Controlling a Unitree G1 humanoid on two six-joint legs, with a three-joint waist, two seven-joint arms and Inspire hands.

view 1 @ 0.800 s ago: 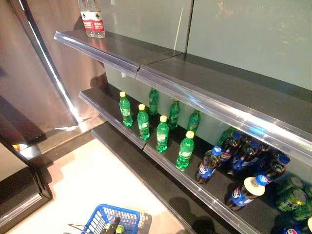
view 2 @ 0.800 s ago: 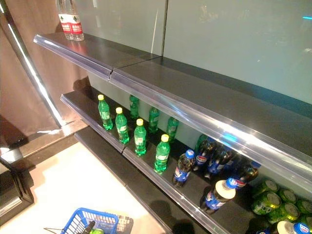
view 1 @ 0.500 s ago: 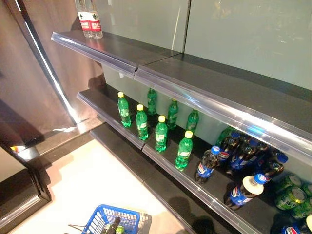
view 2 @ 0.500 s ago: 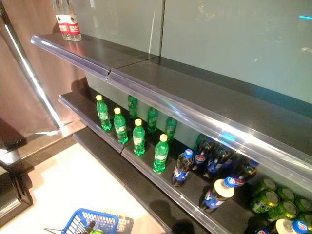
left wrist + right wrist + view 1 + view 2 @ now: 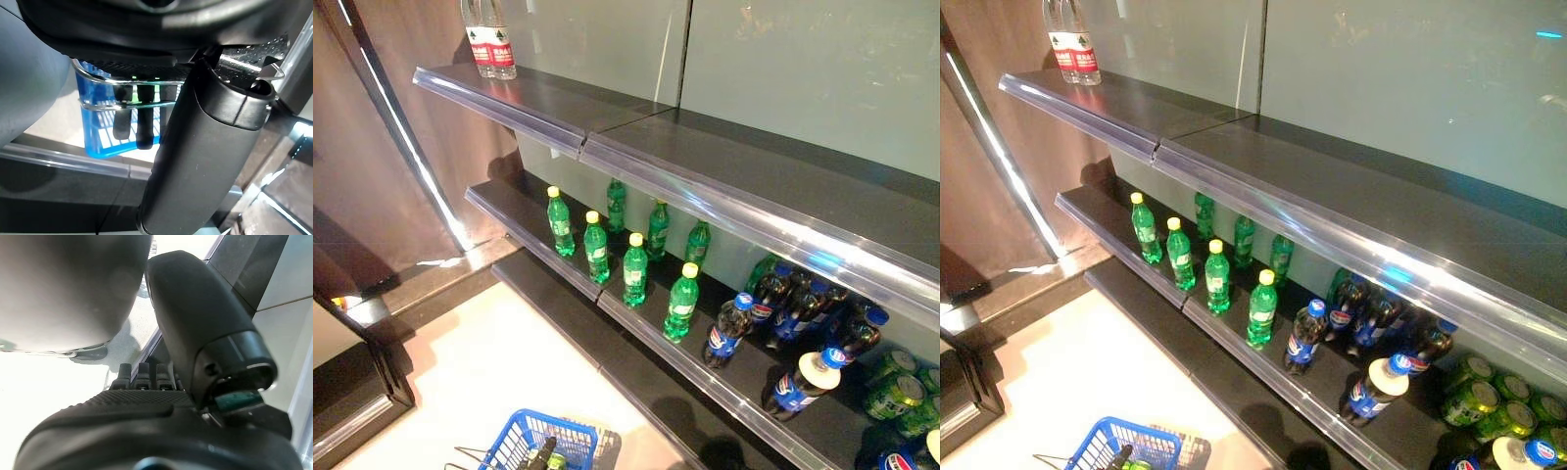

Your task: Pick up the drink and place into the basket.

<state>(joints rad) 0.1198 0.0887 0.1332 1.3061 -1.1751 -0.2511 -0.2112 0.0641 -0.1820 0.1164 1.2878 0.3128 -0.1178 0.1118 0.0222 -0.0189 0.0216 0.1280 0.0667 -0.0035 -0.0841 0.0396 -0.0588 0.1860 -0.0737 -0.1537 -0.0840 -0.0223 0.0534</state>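
- The drinks stand on the middle shelf (image 5: 636, 323): a row of green bottles (image 5: 682, 303) with yellow caps, then dark cola bottles (image 5: 729, 330) with blue caps, and green cans (image 5: 893, 397) at the far right
- Something green is already in the basket; no hand is close to the shelf in the head views
- The blue basket (image 5: 540, 443) hangs low, near the floor, and the left hand (image 5: 142, 127) has its fingers curled around the wire handle (image 5: 122, 104) of it
- The right hand (image 5: 146, 374) holds nothing and its fingers look straight, away from the shelf
- A full bottle is probably quite heavy for its size, with a stiff but smooth and round plastic wall, so it can slip or turn in the fingers
- I think the best place to hold is the middle of the body, around the label, with the thumb opposite to the fingers; the neck is narrow and the bottle would swing
- The bottles stand near each other, so a neighbour could tip over
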